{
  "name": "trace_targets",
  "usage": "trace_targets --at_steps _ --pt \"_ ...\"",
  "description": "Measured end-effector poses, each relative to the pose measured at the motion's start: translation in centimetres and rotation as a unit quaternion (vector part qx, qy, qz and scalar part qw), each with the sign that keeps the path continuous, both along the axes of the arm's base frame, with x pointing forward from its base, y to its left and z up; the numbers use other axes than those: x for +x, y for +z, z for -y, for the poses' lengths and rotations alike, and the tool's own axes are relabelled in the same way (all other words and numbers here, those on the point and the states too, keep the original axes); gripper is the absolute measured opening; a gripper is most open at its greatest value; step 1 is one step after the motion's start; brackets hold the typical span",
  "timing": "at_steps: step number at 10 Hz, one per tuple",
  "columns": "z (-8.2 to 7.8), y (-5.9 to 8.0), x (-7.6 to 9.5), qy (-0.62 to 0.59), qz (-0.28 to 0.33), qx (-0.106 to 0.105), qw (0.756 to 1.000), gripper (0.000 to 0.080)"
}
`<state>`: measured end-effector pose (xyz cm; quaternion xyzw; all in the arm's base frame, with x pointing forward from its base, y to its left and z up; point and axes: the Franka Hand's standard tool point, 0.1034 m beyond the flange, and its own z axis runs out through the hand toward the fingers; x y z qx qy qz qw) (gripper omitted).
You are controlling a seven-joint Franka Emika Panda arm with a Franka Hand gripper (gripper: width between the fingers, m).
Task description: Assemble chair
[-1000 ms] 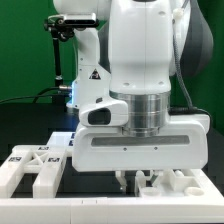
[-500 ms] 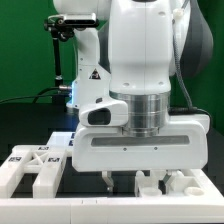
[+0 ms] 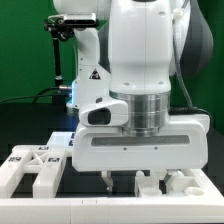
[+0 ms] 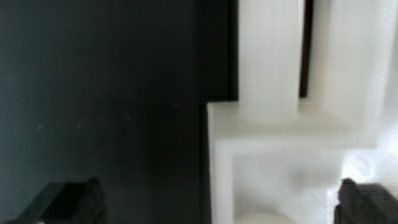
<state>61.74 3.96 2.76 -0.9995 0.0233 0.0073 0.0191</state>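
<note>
My gripper (image 3: 137,183) hangs low over the table at the front, its jaws wide apart. In the wrist view the gripper (image 4: 217,205) is open, with dark fingertips (image 4: 71,203) at both edges. A white chair piece (image 4: 285,150) with a narrower upright bar lies between the jaws, nearer one finger and touching neither. In the exterior view this piece (image 3: 152,184) is visible below the gripper. More white chair pieces (image 3: 32,168) with square tags lie at the exterior view's left.
A white border rail (image 3: 100,207) runs along the front edge. Another white piece (image 3: 192,184) sits at the exterior view's right. The arm's bulky body (image 3: 140,60) blocks the middle of the view. The table top is black.
The jaws have opened: one second ago the fingers stood close together, and since half a second ago they stand wide apart. The arm itself has not moved.
</note>
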Motion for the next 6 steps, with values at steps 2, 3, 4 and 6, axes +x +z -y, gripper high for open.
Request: trace_targets --at_steps 2,3,4,6 --pt "0.5 2.6 -3.3 0.001 -0.032 0.004 0.999 0.0649" --pt "0.3 3.8 -4.4 0.001 -0.034 0.005 0.999 0.0649" --pt "-0.2 4.7 -6.1 -0.008 -0.075 0.005 0.997 0.0649" --pt "-0.5 4.7 -6.5 -0.005 -0.149 0.003 0.989 0.0649"
